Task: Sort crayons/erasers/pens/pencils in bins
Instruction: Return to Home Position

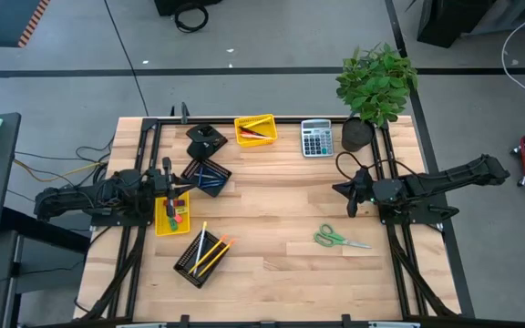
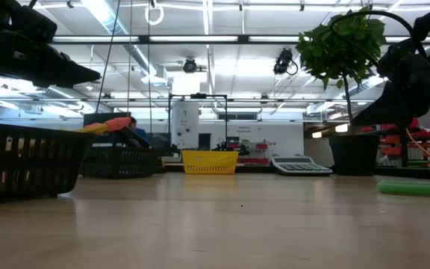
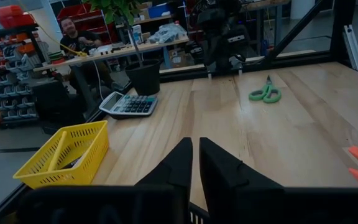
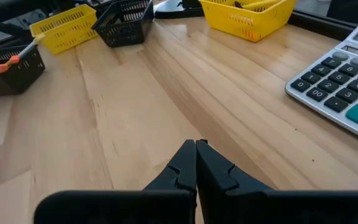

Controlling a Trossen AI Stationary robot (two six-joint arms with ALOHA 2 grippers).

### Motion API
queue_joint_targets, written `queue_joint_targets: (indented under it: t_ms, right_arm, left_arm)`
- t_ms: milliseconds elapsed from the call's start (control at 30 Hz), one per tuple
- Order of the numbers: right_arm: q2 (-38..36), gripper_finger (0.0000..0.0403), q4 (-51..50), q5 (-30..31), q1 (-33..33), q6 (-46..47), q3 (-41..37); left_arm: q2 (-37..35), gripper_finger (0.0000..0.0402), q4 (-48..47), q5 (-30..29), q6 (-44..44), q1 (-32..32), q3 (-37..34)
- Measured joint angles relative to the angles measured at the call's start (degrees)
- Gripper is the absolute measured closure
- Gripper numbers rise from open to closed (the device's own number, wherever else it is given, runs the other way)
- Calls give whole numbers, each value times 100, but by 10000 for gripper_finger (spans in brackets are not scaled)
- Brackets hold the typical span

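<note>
Four bins stand on the left half of the table. A black mesh bin [image 1: 206,175] holds blue pens. Another black mesh bin [image 1: 202,255] holds yellow and orange pencils. The far yellow bin [image 1: 255,129] holds mixed-colour crayons. The yellow bin [image 1: 171,215] by the left edge holds small coloured erasers. My left gripper [image 1: 180,189] hovers level over that bin, with only a narrow gap between its empty fingers [image 3: 196,163]. My right gripper [image 1: 339,189] hangs shut above bare wood at the right, tilted downward [image 4: 196,149].
A grey calculator [image 1: 316,138] and a potted plant [image 1: 372,87] stand at the far right. Green-handled scissors [image 1: 340,240] lie on the wood right of centre. A black object [image 1: 205,137] sits beside the far yellow bin. Bare wood lies between the two arms.
</note>
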Motion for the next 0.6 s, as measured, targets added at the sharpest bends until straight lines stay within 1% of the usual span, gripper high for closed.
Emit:
queue_joint_targets:
  t_ms: [67, 233, 367, 500, 600]
  right_arm:
    - [0, 394, 0, -6, -7, 0, 0]
    - [-70, 394, 3, -241, -7, 0, 0]
    - [-240, 394, 102, -302, -7, 0, -2]
    - [-594, 394, 467, -307, -7, -5, -91]
    - [-826, 394, 1043, -389, -11, 1, -237]
  left_arm:
    - [0, 366, 1, 0, 0, 0, 0]
    - [0, 373, 25, -2, 0, 0, 0]
    - [0, 371, 27, -2, 0, 2, 0]
    - [0, 364, 38, -2, 0, 0, -2]
    - [-2, 361, 47, -4, 0, 0, -2]
